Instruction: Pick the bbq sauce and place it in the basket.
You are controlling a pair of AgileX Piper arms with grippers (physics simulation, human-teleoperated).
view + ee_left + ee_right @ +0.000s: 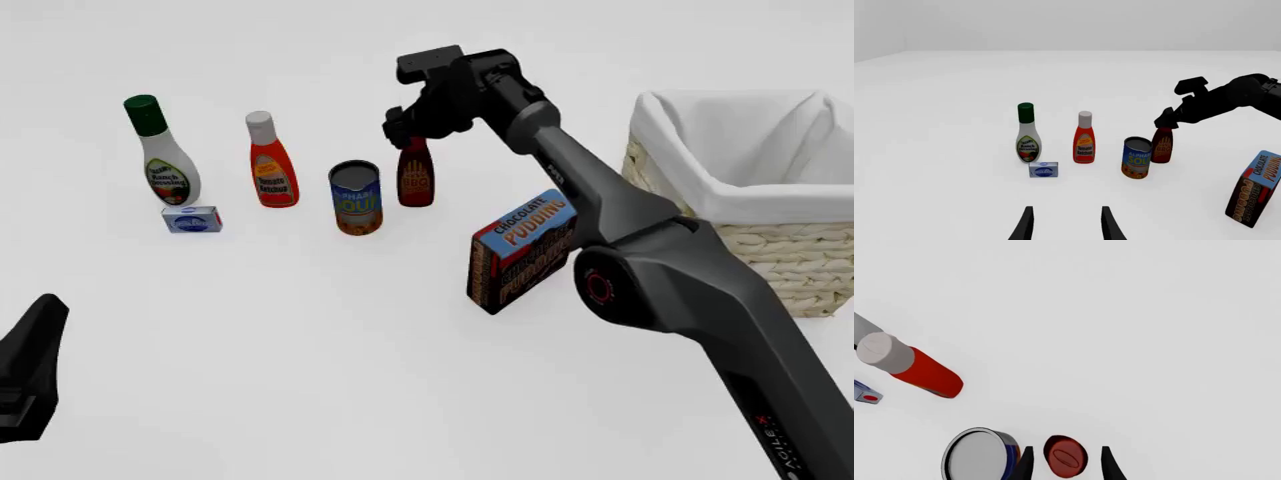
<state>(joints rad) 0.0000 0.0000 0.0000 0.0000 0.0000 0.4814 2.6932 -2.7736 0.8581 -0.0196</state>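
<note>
The bbq sauce point(415, 178), a slim dark brown bottle with a red cap, stands upright on the white table next to a soup can. It also shows in the left wrist view point(1161, 146). My right gripper point(407, 130) hangs directly over it, pointing down. In the right wrist view the open fingers straddle the red cap point(1065, 456) without touching it. The basket point(787, 260), woven with a white liner, stands at the right. My left gripper point(1066, 227) is open and empty, low at the near left, far from the bottles.
A soup can point(356, 198) stands just left of the sauce. A ketchup bottle point(271, 165), a ranch bottle point(167, 160) and a small blue box point(192, 219) are further left. A chocolate pudding box point(523, 250) stands tilted under the right arm.
</note>
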